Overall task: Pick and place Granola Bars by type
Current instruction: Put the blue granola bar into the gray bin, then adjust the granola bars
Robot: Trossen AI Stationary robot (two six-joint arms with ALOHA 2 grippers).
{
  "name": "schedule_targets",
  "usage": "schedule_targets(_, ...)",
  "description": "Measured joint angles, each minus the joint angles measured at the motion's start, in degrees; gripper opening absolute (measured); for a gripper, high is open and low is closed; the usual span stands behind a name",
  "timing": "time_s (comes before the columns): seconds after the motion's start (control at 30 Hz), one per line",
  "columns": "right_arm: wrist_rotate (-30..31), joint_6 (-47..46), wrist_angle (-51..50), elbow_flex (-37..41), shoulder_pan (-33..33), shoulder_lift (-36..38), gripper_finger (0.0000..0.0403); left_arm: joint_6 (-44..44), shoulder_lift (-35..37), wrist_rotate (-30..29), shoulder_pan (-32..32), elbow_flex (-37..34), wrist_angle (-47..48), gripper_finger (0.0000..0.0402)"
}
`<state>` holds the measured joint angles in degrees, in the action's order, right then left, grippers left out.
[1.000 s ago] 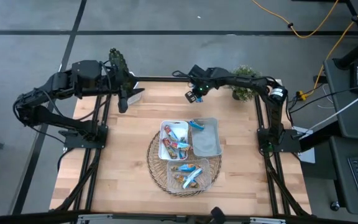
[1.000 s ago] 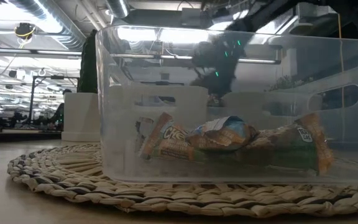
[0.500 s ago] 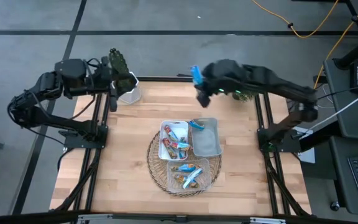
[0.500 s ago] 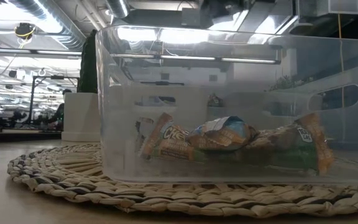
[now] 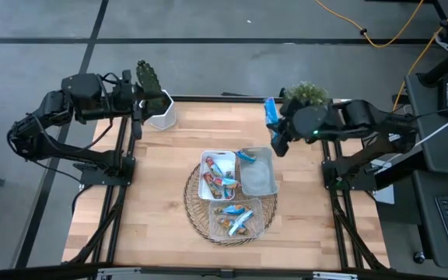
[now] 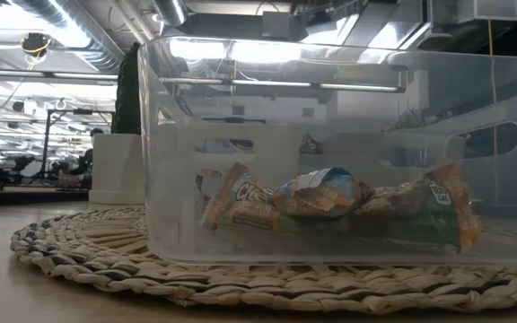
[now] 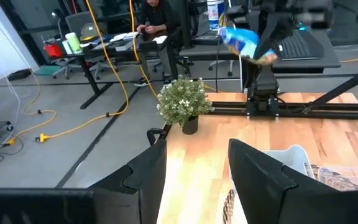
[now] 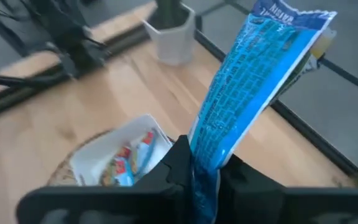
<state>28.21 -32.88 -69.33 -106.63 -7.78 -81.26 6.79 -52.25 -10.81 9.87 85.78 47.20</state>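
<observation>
Aloft, right end effector (image 8: 205,169) clamps blue granola bar (image 8: 247,93); left end effector (image 7: 194,171) parted.

Your right arm is raised with its jaws clamped on a bar; your left arm waits at the far left corner.

Your right gripper (image 8: 205,171) is up above the table's far right part, the arm bent back toward its base on the right edge, and its two dark fingers (image 8: 169,163) are pinched tight on the lower end of a long, shiny blue wrapped granola bar (image 8: 247,93), which stands up out of the grip. Your left gripper (image 7: 194,171) sits over the far left corner, arm folded toward its left-edge base, its fingers (image 7: 263,174) parted and holding nothing.
</observation>
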Motion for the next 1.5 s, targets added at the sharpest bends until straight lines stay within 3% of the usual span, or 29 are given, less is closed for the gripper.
schedule_targets(0.13,-1.1,-3.2,0.8,4.4,0.8,-1.6,0.0029,0.0,-0.6,-1.7,0.0,0.0,0.0,0.0166)
schedule_targets(0.33,-9.9,-10.9,6.4,16.7,5.1,-2.6,0.0038,-0.5,-1.5,-3.2,0.0,0.0,0.0,0.0166)
schedule_targets(0.57,-20.2,-10.8,18.4,28.1,8.6,-2.5,0.0027,-1.6,-2.7,-3.2,0.0,0.0,0.0,0.0166)
schedule_targets(0.77,-25.6,-12.3,22.0,34.8,9.1,-2.5,0.0042,-2.2,-3.2,-3.2,0.0,0.0,0.0,0.0166)
schedule_targets(1.07,-27.0,-13.2,24.9,36.9,9.1,-2.5,0.0038,-3.0,-3.7,-3.3,0.0,0.0,0.0,0.0166)
schedule_targets(1.33,-27.0,-13.2,24.9,36.9,9.1,-2.5,0.0095,-3.2,-4.0,-3.2,0.0,0.0,-0.1,0.0166)
schedule_targets(1.5,-26.9,-13.4,24.8,36.9,9.1,-2.5,0.0151,-3.2,-4.1,-3.1,0.0,0.0,0.0,0.0166)
